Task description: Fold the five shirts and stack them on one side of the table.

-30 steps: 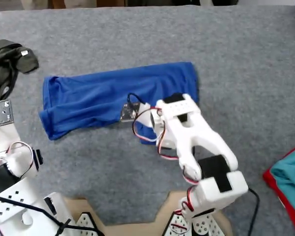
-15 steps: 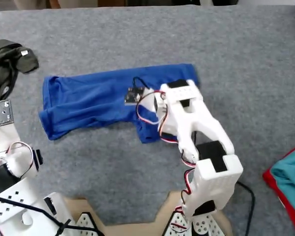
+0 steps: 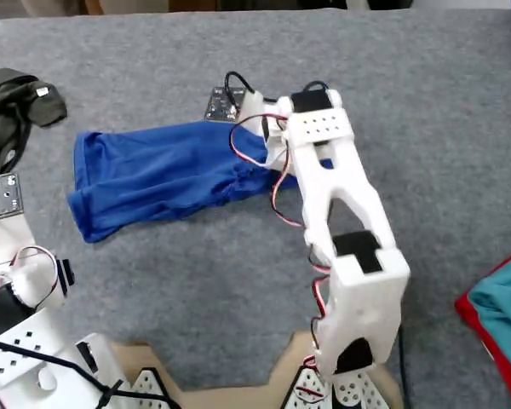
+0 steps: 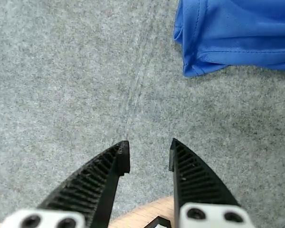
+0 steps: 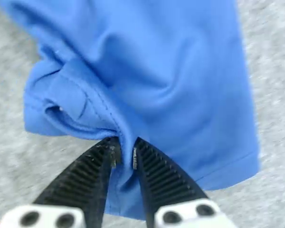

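A blue shirt lies in a long folded strip across the middle of the grey table. Its right end is bunched and lifted under the white right arm. My right gripper is shut on a pinch of the blue shirt, which hangs in folds from the fingertips. My left gripper is open low over bare carpet near the table's front left, and the corner of the blue shirt lies a short way beyond it.
A dark olive garment sits at the left edge. A teal shirt on a red one lies at the right edge. The left arm's white base occupies the front left corner.
The right arm has stretched toward the far side, dragging the shirt's right end up and leftward. The shirt's right part is now bunched and shorter. The left arm has stayed still.
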Motion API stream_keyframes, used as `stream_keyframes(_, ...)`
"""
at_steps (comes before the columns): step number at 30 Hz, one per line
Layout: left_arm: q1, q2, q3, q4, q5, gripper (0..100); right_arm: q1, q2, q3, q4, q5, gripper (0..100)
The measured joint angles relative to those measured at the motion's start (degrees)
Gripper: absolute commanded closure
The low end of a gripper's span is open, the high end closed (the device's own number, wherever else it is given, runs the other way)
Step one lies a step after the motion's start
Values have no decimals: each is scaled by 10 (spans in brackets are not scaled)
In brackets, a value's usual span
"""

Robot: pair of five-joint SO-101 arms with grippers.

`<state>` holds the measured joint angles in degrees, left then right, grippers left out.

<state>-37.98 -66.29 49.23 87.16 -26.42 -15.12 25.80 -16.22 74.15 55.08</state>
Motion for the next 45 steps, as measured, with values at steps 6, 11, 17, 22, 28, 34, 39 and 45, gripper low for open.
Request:
stream_keyframes(6,0,0,0,0,0,849,0,92,-130,4,9,966)
stream_keyframes(11,0,0,0,0,0,849,0,119,-204,32,9,763)
stream_keyframes(17,0,0,0,0,0,849,3,120,-243,62,9,638)
stream_keyframes(22,0,0,0,0,0,849,10,120,-265,112,9,718)
stream_keyframes(28,0,0,0,0,0,849,11,120,-295,233,9,878)
stream_keyframes(34,0,0,0,0,0,849,10,120,-252,235,11,820)
stream_keyframes(39,0,0,0,0,0,849,10,120,-160,163,11,847)
stream_keyframes(45,0,0,0,0,0,849,10,120,-91,70,11,846)
